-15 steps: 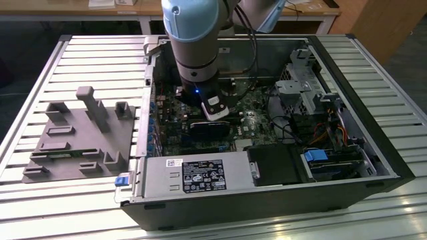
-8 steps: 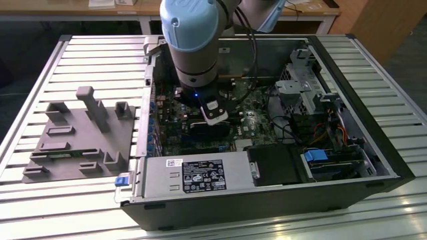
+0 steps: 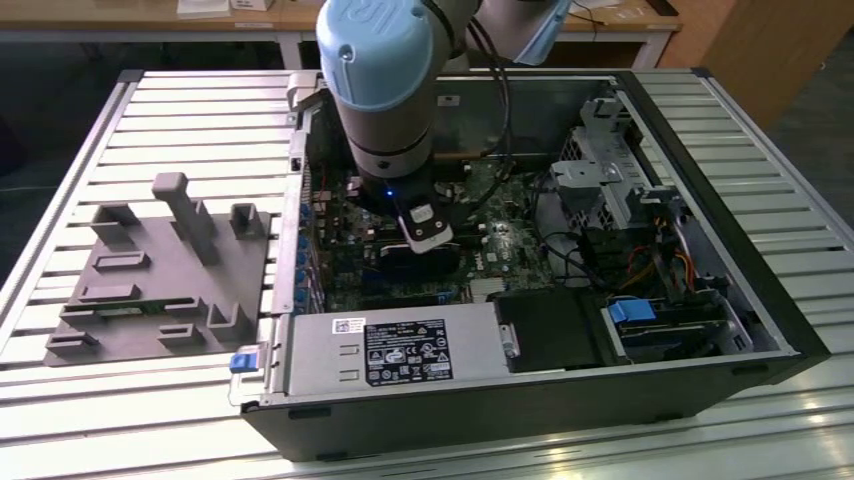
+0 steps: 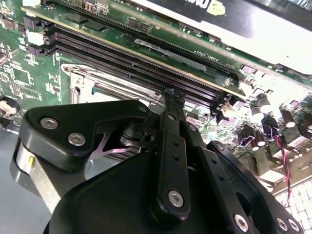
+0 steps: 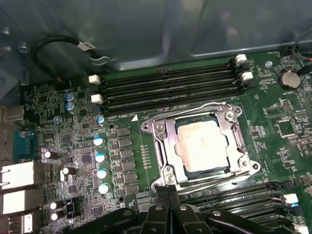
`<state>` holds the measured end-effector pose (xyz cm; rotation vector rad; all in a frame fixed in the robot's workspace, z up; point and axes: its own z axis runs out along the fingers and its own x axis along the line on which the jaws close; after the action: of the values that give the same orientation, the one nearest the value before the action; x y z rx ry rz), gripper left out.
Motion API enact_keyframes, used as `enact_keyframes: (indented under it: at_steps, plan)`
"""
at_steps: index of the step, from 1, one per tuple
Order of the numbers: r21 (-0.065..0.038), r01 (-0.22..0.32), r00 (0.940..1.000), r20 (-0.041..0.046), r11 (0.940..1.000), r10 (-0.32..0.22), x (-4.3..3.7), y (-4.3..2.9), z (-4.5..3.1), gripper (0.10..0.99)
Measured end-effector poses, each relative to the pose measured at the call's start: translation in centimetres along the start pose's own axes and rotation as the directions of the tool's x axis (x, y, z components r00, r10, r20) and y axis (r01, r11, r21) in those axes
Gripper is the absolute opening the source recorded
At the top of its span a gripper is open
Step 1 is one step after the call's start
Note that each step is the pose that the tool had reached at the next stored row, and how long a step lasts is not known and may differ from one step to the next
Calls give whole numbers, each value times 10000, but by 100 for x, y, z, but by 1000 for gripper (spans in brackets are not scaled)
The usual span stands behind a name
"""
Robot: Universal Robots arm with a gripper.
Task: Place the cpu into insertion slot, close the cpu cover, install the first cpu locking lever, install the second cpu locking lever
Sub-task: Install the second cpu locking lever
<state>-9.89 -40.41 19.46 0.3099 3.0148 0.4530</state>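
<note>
The cpu [image 5: 202, 144] lies flat in the insertion slot [image 5: 245, 152], its pale metal top showing through the window of the cpu cover [image 5: 163, 139], which lies down over it. A thin wire locking lever [image 5: 219, 179] runs along the socket's near edge. My gripper [image 5: 166, 191] is low over the motherboard with its black fingers pressed together, shut, tips at the socket's corner where that lever ends. The tips do not pinch the lever. In the second wrist view the gripper [image 4: 171, 95] touches the edge of the silvery socket frame [image 4: 97, 80]. The exterior view has the gripper [image 3: 424, 235] inside the open computer case.
Black memory slots [image 5: 170, 85] run beside the socket, with more [image 5: 243, 200] on its other side. Capacitors [image 5: 100, 158] stand nearby. The case wall [image 3: 747, 250], drive bays and cables [image 3: 587, 260] crowd the exterior view's right. A power supply [image 3: 400, 350] sits in front, a grey fixture [image 3: 160, 270] on the exterior view's left.
</note>
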Motion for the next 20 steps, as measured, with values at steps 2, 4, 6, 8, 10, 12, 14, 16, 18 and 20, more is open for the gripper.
enact_keyframes:
  at_steps: [2,4,6,8,10,12,14,16,18,20]
  plan:
    - [-31,4,10000,-8,10000,-4,4,-3,8,102]
    - [-64,7,10000,-18,10000,-8,6,-4,16,102]
    - [-95,8,10000,-25,10000,-8,8,-2,24,102]
    - [-121,5,10000,-30,9999,-5,10,0,33,102]
    - [-140,5,10000,-32,9999,-6,12,2,42,102]
    - [-140,8,10000,-34,9999,-8,17,-1,51,102]
    - [-139,13,10000,-36,9999,-14,22,-5,59,102]
    - [-141,17,10000,-38,9999,-18,31,-8,67,102]
    - [-140,25,10000,-40,9999,-25,46,-12,73,102]
    - [-145,31,10000,-40,9999,-32,61,-12,81,102]
